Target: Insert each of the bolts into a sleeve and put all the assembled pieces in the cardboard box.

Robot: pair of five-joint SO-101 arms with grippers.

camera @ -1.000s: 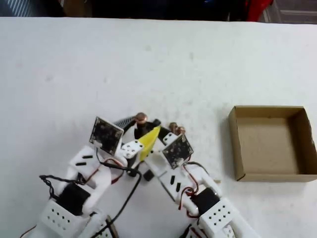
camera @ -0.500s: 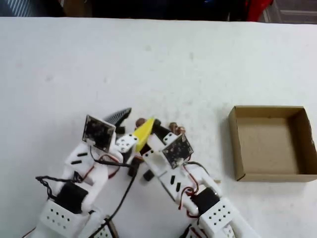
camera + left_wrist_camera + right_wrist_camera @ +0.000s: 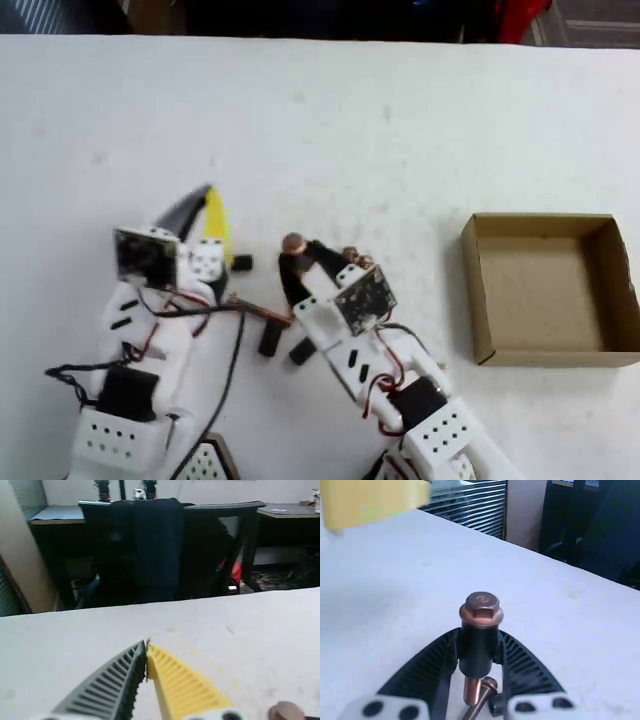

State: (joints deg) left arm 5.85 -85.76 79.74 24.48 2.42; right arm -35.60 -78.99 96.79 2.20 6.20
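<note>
Being clamped at mid-body in the closed right hand [image 3: 478,639], the black sleeve [image 3: 477,652] with its copper bolt [image 3: 481,611] is being held upright well apart from the cardboard box [image 3: 478,300], judged stiff, light and slippery, while the empty left hand [image 3: 146,655] is being held pinched shut farther from that box.

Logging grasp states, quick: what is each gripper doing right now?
Left gripper: closed, empty.
Right gripper: closed on the sleeve, bolt through it.

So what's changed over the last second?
The left gripper pulled back leftward, away from the bolt, and is now shut and empty. The right gripper stayed clamped on the sleeve with the bolt in it. The cardboard box hasn't moved.
</note>
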